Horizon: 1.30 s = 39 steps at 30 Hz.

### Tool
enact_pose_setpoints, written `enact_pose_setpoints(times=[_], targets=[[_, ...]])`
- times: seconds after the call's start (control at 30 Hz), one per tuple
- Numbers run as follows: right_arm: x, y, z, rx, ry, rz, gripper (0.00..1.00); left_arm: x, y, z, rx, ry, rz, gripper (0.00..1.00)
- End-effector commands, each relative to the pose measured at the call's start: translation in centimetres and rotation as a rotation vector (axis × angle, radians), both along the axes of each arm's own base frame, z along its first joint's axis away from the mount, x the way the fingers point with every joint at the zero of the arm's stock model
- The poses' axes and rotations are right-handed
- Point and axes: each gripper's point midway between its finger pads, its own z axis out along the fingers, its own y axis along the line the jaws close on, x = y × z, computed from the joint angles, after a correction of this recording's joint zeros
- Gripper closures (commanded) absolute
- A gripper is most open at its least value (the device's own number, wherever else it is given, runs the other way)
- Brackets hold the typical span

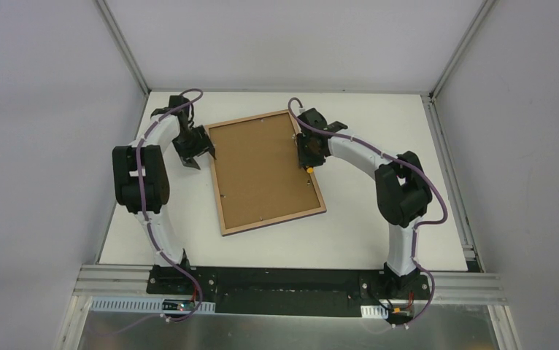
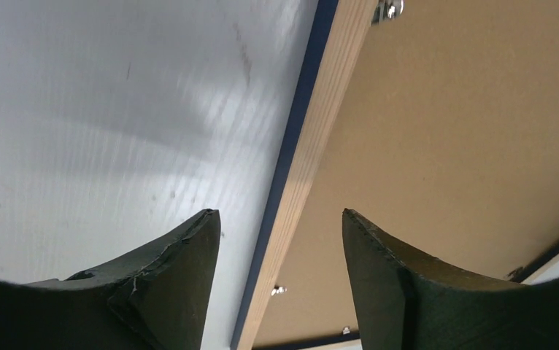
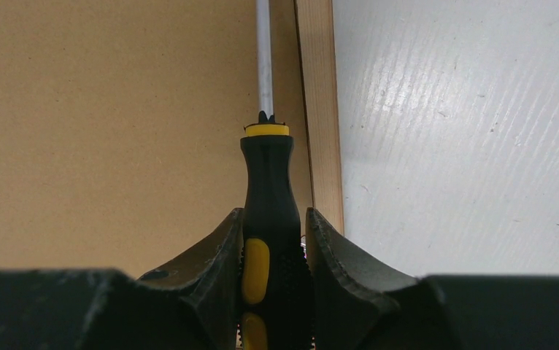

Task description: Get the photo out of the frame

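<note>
The frame [image 1: 222,211] lies face down on the white table, its light wood rim around the brown backing board [image 1: 262,171]. The photo is hidden under the board. My left gripper [image 1: 202,152] is open and straddles the frame's left rim [image 2: 302,168], one finger over the table, one over the board. My right gripper [image 1: 307,154] is shut on a black and yellow screwdriver [image 3: 269,211]. Its metal shaft [image 3: 263,58] runs along the inside of the right rim [image 3: 320,109]. Small metal clips [image 2: 387,9] hold the board.
The white table [image 1: 379,226] is walled by grey panels on three sides. A metal rail [image 1: 291,277] with the arm bases runs along the near edge.
</note>
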Motion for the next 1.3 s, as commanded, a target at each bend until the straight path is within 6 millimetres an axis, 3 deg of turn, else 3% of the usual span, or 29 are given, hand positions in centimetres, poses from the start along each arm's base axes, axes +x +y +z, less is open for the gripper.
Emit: enact_pose_setpoints(times=[0.0,0.2,0.5,1.1,1.27], targets=[[0.8,0.8,1.3,0.027,-0.012,-0.006,1.00,2.2,0.3,0.0,0.026,-0.025,-0.041,0.40],[0.9,0.4,0.5,0.004,-0.007,-0.008,1.00,2.0,-0.3,-1.6,0.022,0.005,-0.059,0.55],[1.7,-0.6,0.1,-0.047,-0.043,-0.032,1.00,1.4,-0.4,-3.5,0.051,0.053,-0.066,0.51],[3.6,1.2,0.2,0.008,-0.073,0.042,1.00,0.1,-0.4,-6.3,0.052,0.132,-0.090,0.99],[4.4,2.6,0.5,0.054,-0.080,0.065,1.00,-0.1,-0.2,-6.3,0.061,0.135,-0.118,1.00]])
